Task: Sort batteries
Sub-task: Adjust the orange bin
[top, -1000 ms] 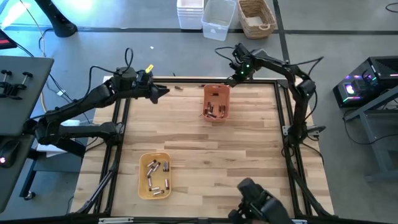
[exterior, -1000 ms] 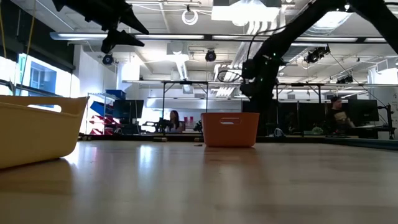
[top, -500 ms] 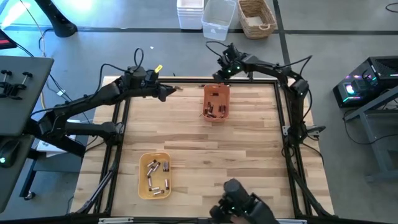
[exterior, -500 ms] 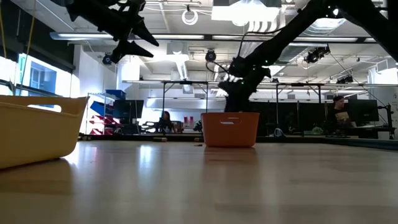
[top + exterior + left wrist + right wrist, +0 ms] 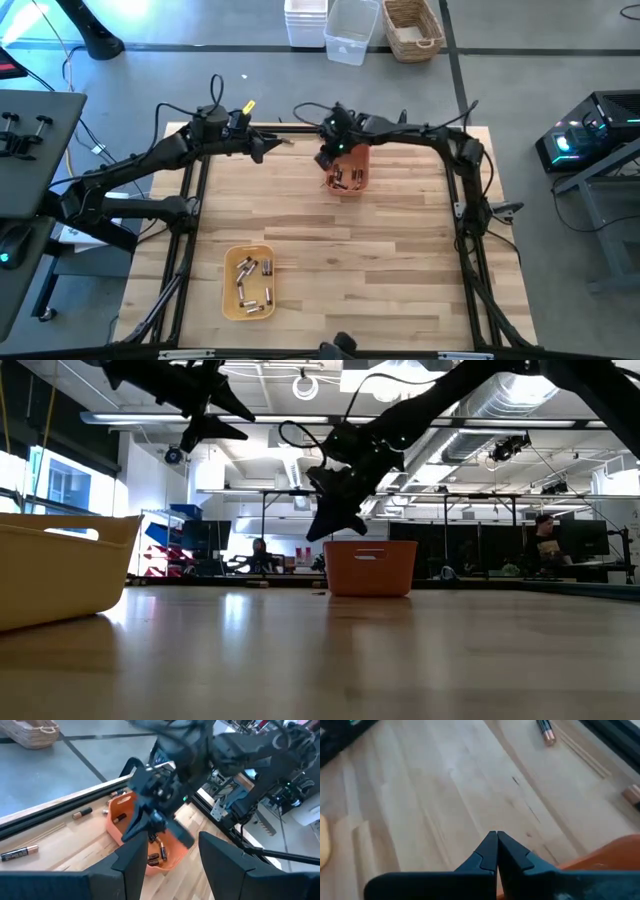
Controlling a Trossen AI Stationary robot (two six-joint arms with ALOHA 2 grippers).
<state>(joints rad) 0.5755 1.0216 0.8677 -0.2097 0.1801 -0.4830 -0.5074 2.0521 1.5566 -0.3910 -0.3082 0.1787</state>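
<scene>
Several batteries (image 5: 347, 180) lie in the orange tray (image 5: 350, 168) at the table's far side, and several more (image 5: 250, 281) in the yellow tray (image 5: 247, 283) near the front edge. Loose batteries (image 5: 82, 813) (image 5: 20, 852) (image 5: 545, 731) lie on the wood by the far edge. My right gripper (image 5: 322, 160) (image 5: 496, 837) is shut and empty, hanging above the table just left of the orange tray. My left gripper (image 5: 270, 146) (image 5: 172, 862) hovers open and empty at the far left, pointing toward the tray.
A black frame rail (image 5: 300, 128) runs along the table's far edge and down both sides. Clear bins (image 5: 350, 28) and a wicker basket (image 5: 412, 28) stand on the floor beyond it. Bare wood (image 5: 340, 250) lies between the two trays.
My right gripper has swung along the far edge toward the table's left, from beyond the orange tray's right far corner across to its left side, tipping further down and staying shut. The trays and batteries have not moved.
</scene>
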